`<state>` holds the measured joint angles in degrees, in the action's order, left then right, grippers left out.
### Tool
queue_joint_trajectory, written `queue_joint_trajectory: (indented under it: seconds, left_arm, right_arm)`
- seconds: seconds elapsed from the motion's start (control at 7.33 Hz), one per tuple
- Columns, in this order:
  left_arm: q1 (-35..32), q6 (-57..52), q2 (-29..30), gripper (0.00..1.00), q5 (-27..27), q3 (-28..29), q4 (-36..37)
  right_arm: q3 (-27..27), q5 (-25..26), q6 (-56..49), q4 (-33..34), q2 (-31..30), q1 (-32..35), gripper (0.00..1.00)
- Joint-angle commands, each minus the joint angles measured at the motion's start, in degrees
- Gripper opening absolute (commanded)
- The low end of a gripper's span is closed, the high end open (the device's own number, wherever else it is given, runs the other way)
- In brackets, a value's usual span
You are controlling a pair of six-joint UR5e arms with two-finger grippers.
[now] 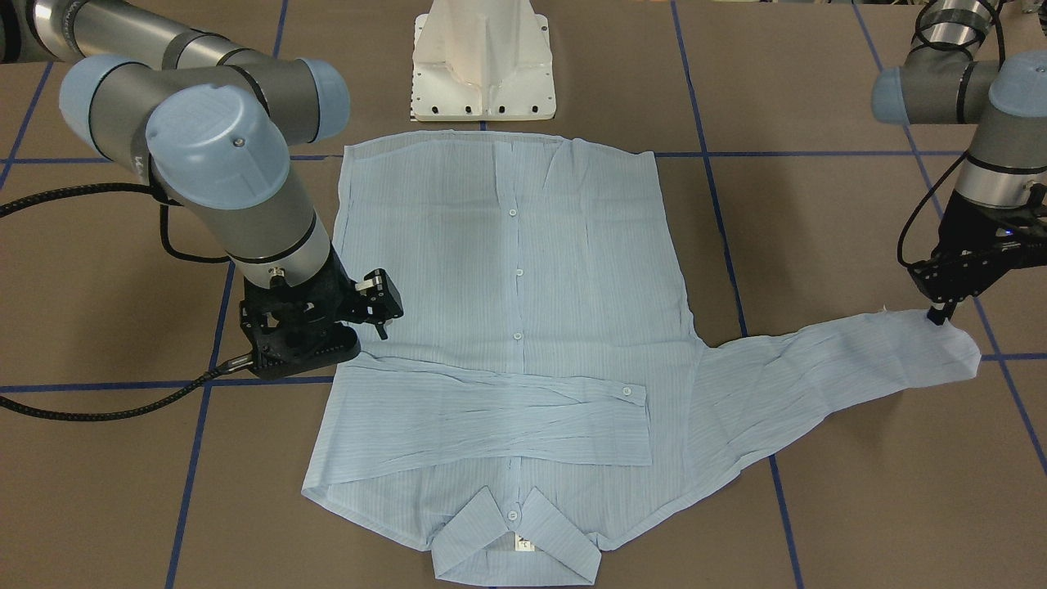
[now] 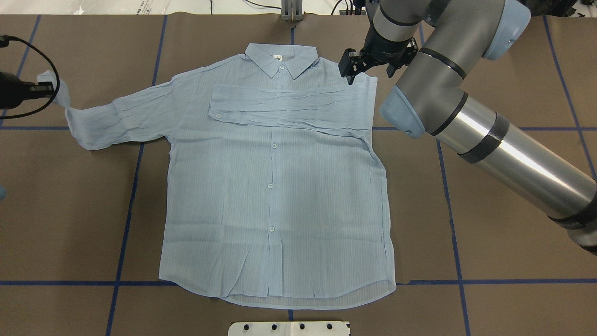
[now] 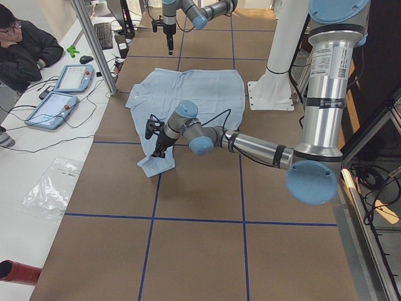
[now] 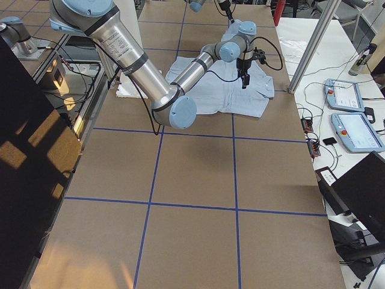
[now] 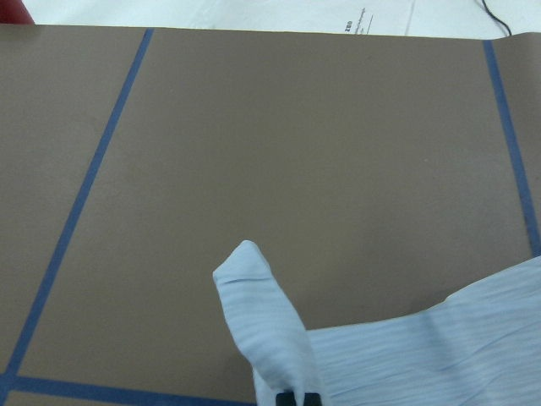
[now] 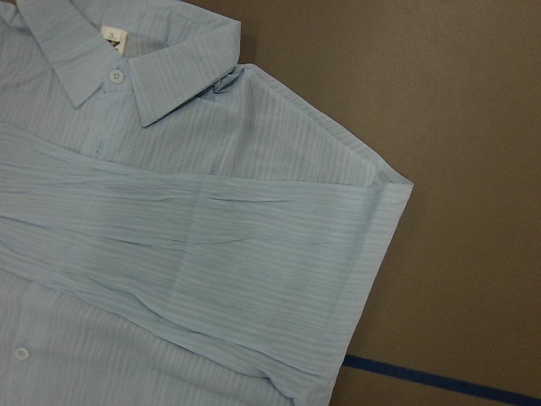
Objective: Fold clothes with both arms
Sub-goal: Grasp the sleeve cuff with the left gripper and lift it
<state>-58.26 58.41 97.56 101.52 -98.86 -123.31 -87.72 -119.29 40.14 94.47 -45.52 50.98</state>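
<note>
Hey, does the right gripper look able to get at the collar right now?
Probably yes. The right gripper hangs empty by the shoulder, close to the collar, which lies bare. The folded sleeve crosses the chest, clear of it. The left gripper holds the other sleeve.

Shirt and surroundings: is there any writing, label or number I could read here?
The neck label of the shirt: a dark mark, too blurred to read.
The white sheet at the left wrist view's top: small print, too small to read.
Nothing else legible.
</note>
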Motion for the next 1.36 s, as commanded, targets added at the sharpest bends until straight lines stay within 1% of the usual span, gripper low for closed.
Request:
queue_joint_trajectory:
  seconds: [0.0, 0.14, 0.41, 0.55, 0.68, 0.96, 1.23]
  left_arm:
    - [2.1, 8.1, 14.6, 0.00, 0.2, 0.6, 13.0]
    - [5.2, 13.3, 19.1, 0.00, 0.2, 1.6, 14.6]
    - [9.6, 23.7, 27.5, 0.00, 0.2, 4.3, 14.5]
    - [11.7, 28.9, 31.2, 0.00, 0.3, 4.6, 14.1]
    - [13.5, 31.4, 34.6, 0.00, 0.3, 5.8, 13.8]
    - [16.4, 31.9, 36.4, 0.00, 0.3, 6.3, 13.5]
    - [19.7, 31.8, 36.5, 0.00, 0.2, 6.4, 13.5]
  right_arm:
    - [-0.5, -0.2, -0.4, 0.3, -2.3, 2.1, 1.00]
    - [-0.6, -0.5, -2.0, 0.3, -3.9, 3.7, 1.00]
    - [-0.5, -1.0, -10.1, 0.3, -7.4, 7.6, 1.00]
    - [-0.6, -1.4, -13.1, 0.0, -9.1, 9.3, 1.00]
    - [-0.6, -1.6, -15.1, -0.1, -10.1, 10.0, 1.00]
    - [-0.7, -1.6, -15.1, -0.2, -10.7, 10.3, 1.00]
    - [-1.0, -1.4, -15.0, -0.2, -10.9, 10.3, 1.00]
